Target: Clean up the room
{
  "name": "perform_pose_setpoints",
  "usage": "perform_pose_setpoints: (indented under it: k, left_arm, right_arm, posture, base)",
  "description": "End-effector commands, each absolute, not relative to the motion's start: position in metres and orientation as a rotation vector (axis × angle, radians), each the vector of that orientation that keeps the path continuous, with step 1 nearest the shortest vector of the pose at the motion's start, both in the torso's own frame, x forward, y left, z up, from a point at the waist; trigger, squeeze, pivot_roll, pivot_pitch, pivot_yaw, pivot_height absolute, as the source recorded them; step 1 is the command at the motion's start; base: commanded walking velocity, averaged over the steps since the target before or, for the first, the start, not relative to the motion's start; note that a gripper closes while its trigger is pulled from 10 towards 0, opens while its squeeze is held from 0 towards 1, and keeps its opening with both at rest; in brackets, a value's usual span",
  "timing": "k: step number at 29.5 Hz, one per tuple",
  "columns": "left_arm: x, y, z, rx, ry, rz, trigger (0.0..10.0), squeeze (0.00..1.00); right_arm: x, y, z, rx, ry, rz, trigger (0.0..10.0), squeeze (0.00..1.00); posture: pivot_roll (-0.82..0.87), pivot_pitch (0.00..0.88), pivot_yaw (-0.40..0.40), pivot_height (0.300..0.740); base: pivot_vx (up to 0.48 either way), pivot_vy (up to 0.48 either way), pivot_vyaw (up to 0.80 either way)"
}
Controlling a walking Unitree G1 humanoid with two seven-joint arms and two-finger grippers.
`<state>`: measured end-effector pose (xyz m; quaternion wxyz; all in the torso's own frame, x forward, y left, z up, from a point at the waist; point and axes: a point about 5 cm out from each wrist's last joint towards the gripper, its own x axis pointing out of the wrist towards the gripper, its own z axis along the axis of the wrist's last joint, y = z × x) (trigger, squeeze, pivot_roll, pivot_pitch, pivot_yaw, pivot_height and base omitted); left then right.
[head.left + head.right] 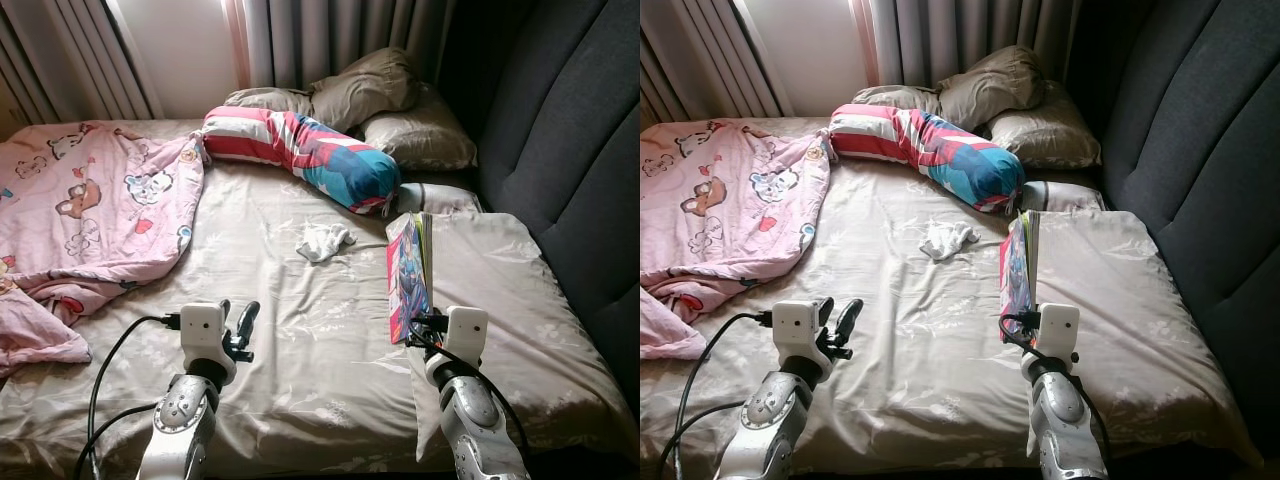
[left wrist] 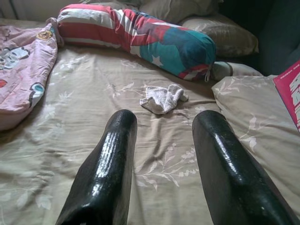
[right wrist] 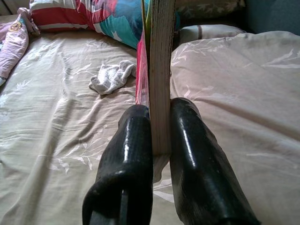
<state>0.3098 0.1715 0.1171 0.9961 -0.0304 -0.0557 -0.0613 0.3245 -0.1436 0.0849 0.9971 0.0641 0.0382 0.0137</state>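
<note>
The right pincer (image 3: 159, 136) reached forward low over the bed (image 1: 300, 330), clenched on the book (image 1: 408, 272) standing on edge. The left pincer (image 2: 161, 154) hovered released, the white cloth (image 2: 162, 98) ahead of it.

Beige floral sheet (image 1: 300, 330), pink cartoon-bear blanket (image 1: 90, 200), red-white-striped and teal bolster (image 1: 300, 145), white cloth (image 1: 323, 241), pink-covered book (image 1: 405, 270).
</note>
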Motion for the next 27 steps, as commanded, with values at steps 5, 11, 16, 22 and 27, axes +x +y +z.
perform_pose_setpoints:
  k: [5,11,16,22,27]
  left_arm:
    - [0.3060,0.1740,0.1131,-0.075,-0.089,-0.110,10.0,0.00]
    - [0.3058,0.1748,0.1133,-0.075,-0.089,-0.107,10.0,0.00]
    - [0.3055,0.1746,0.1132,-0.074,-0.089,-0.106,10.0,0.00]
    - [0.3047,0.1737,0.1126,-0.075,-0.087,-0.109,10.0,0.00]
    - [0.3041,0.1738,0.1125,-0.075,-0.085,-0.107,10.0,0.00]
  right_arm:
    - [0.3254,-0.1409,0.0923,0.124,0.044,0.042,10.0,0.00]
    - [0.3253,-0.1406,0.0915,0.123,0.049,0.042,10.0,0.00]
    - [0.3259,-0.1402,0.0924,0.123,0.047,0.044,10.0,0.00]
    - [0.3256,-0.1405,0.0927,0.123,0.045,0.044,10.0,0.00]
    - [0.3248,-0.1409,0.0919,0.122,0.049,0.043,10.0,0.00]
  posture:
    - [0.05,0.197,-0.024,0.740]
    - [0.06,0.199,-0.025,0.740]
    - [0.05,0.201,-0.026,0.740]
    - [0.05,0.203,-0.026,0.740]
    - [0.05,0.205,-0.027,0.740]
  base:
    - [0.000,0.000,0.00]
    - [0.000,0.000,0.00]
    - [0.000,0.000,0.00]
    - [0.000,0.000,0.00]
    - [0.000,0.000,0.00]
